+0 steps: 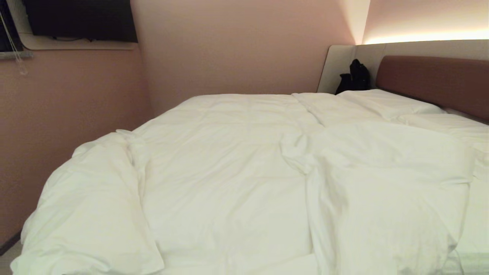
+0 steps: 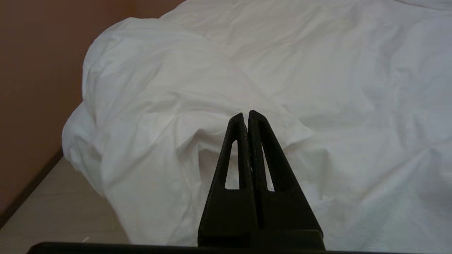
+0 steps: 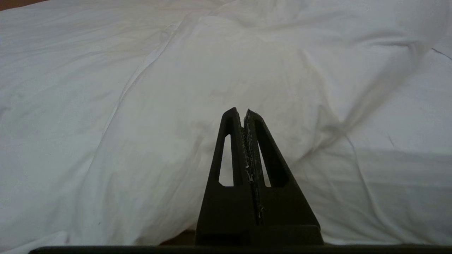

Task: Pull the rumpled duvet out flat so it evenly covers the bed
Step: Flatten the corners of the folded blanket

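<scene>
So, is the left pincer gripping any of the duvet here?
No: in the left wrist view the left pincer is shut with nothing between its fingers, short of the duvet.

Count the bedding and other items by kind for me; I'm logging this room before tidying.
Duvet: 1
Pillows: 2
Bed, seen by its headboard: 1
Black bag-like item: 1
Wall screen: 1
Grippers, left and right: 2
Total: 8
</scene>
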{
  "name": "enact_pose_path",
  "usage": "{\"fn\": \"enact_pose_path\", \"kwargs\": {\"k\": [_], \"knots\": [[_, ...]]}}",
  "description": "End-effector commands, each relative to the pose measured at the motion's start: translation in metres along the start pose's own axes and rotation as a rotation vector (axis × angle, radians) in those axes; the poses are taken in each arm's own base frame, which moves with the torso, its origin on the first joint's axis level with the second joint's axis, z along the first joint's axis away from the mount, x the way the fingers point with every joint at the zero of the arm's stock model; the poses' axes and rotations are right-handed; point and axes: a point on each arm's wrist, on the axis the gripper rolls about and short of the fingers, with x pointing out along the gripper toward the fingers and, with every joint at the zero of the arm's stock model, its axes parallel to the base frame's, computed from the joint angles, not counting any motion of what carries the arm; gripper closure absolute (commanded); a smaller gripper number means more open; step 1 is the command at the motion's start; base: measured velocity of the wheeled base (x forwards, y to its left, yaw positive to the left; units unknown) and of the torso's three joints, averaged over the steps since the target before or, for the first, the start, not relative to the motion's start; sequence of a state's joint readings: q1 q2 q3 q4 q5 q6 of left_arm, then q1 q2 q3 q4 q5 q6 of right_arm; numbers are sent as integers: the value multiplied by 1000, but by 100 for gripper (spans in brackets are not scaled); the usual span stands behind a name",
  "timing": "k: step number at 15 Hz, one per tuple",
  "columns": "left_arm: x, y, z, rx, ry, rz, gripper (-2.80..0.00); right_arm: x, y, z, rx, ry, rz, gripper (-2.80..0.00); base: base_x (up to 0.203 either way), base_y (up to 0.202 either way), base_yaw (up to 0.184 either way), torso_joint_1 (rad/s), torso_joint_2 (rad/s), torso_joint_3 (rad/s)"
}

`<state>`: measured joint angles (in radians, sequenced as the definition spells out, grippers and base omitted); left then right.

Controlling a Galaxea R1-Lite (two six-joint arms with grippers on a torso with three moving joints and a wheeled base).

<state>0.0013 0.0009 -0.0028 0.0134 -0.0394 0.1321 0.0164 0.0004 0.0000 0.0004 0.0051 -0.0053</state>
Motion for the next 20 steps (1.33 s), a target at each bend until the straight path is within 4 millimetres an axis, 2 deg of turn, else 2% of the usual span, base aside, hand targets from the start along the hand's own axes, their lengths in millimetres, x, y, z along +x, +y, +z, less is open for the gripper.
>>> {"fn": "enact_pose_path", "kwargs": {"k": [1,7,17,20], "knots": [[0,0,0,1,-1,1,0,0,0,0,1,-1,1,0,-199,0,-1,0,2,0],[0,0,0,0,0,3,0,0,0,0,1,-1,0,0,-175,0,1,0,1,3],[0,0,0,-2,-1,-2,0,0,0,0,1,-1,1,0,0,0,0,0,0,0],[0,0,0,-3,-1,-2,0,0,0,0,0,-1,0,0,2,133,-2,2,1,5]]}}
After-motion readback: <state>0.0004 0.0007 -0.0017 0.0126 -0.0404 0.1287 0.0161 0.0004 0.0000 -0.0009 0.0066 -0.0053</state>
